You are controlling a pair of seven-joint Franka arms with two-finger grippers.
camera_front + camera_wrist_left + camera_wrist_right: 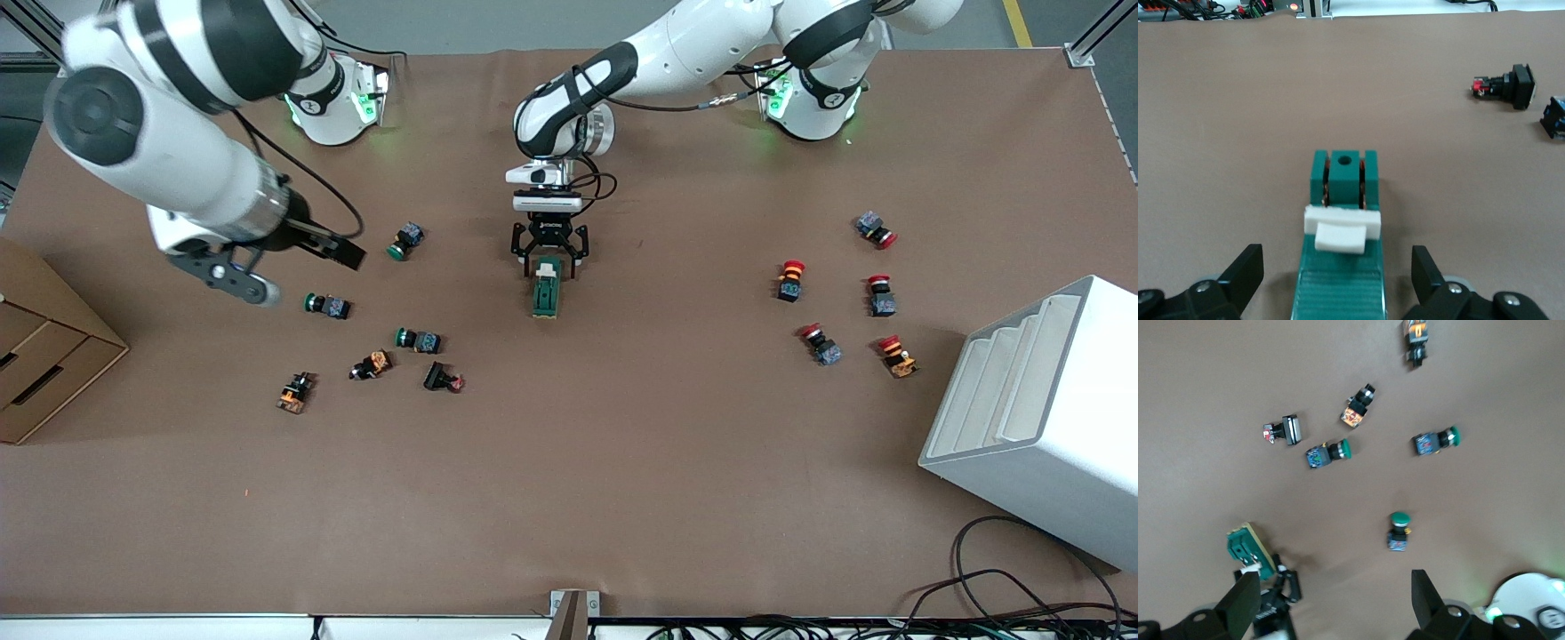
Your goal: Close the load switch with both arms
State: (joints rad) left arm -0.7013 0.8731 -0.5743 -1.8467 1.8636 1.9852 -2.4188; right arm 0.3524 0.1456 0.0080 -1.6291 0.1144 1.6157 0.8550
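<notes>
The load switch [546, 292] is a dark-green block with a white slider [547, 267], lying mid-table. In the left wrist view the switch [1341, 280] runs between the fingers, with its slider [1341, 230] just ahead of them. My left gripper [548, 258] is open and low, straddling the switch's end that points at the arm bases. Its fingers [1245, 273] stand clear of the switch's sides. My right gripper [298, 267] is open and empty, up over the green push buttons at the right arm's end. Its wrist view shows the switch [1248, 550] and the left gripper [1275, 603].
Several green and orange push buttons [418, 340] lie toward the right arm's end. Several red-capped ones [791, 280] lie toward the left arm's end. A white stepped box [1040, 418] stands near those. A cardboard box [44, 356] sits at the right arm's table edge. Cables [1005, 587] lie along the front edge.
</notes>
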